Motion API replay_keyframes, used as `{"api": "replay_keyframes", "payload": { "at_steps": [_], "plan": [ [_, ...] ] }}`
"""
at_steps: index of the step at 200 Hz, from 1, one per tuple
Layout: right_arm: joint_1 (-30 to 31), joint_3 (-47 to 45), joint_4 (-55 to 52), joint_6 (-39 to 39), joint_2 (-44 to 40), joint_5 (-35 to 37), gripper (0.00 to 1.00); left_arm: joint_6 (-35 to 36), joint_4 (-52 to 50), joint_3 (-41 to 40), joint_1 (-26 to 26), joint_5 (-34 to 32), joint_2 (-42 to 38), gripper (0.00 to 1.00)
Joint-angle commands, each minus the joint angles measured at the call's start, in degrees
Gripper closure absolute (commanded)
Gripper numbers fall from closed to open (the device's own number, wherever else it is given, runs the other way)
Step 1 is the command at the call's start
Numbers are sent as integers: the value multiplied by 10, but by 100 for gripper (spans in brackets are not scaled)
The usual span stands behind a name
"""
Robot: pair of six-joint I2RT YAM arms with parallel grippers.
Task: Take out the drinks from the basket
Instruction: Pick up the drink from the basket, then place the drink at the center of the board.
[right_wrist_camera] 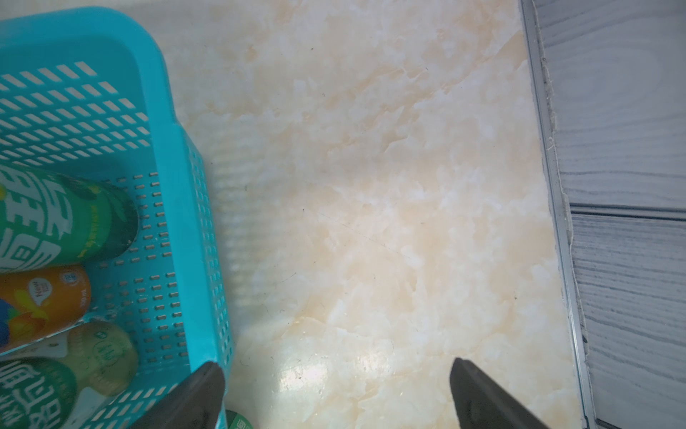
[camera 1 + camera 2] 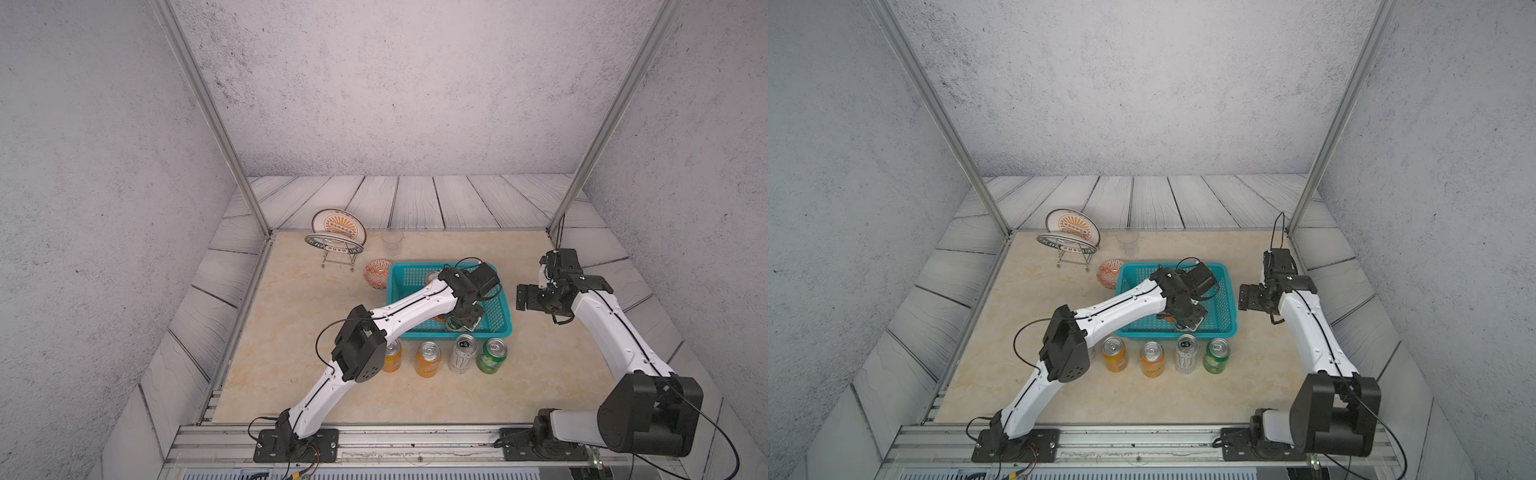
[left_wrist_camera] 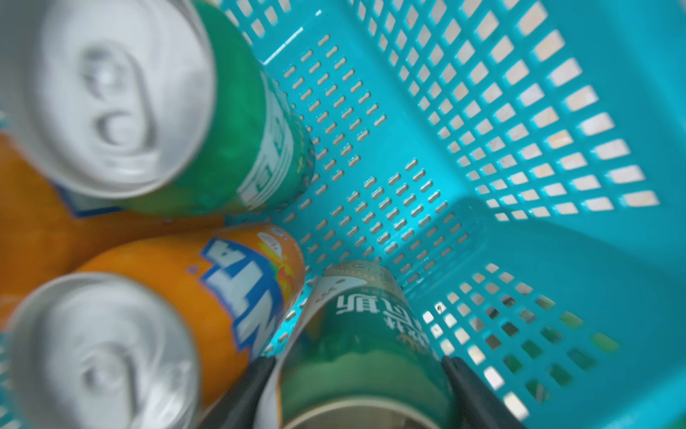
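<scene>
The turquoise basket (image 2: 457, 332) (image 2: 1179, 332) stands mid-table. My left gripper (image 2: 461, 322) (image 2: 1185, 324) reaches down into its front part and is shut on a green can (image 3: 363, 334), one black finger (image 3: 252, 386) on each side. Beside it in the basket are an orange can (image 3: 222, 297) and another green can (image 3: 241, 130). Outside, along the basket's front, stand two orange cans (image 2: 428, 359) (image 2: 1115, 353), a silver-white can (image 2: 463, 353) and a green can (image 2: 492, 355). My right gripper (image 2: 524, 297) (image 1: 334, 371) hangs open over bare table, right of the basket.
An orange-patterned bowl (image 2: 378, 272) touches the basket's far left corner. Behind it are a wire rack with plates (image 2: 336, 232) and a clear plastic cup (image 2: 392, 241). Metal frame posts rise at both back corners of the table.
</scene>
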Motion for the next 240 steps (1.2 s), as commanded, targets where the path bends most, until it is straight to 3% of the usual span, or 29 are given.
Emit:
{"api": "replay_keyframes", "payload": {
  "at_steps": [1, 135, 240],
  "plan": [
    [-2, -7, 1, 4, 7, -1, 1, 7, 3, 14, 3, -25, -80, 40],
    [-2, -6, 0, 3, 14, -3, 1, 10, -24, -51, 3, -47, -282, 39],
    [-1, -3, -2, 2, 20, -7, 1, -44, -60, -305, 3, -82, -547, 39]
  ]
}}
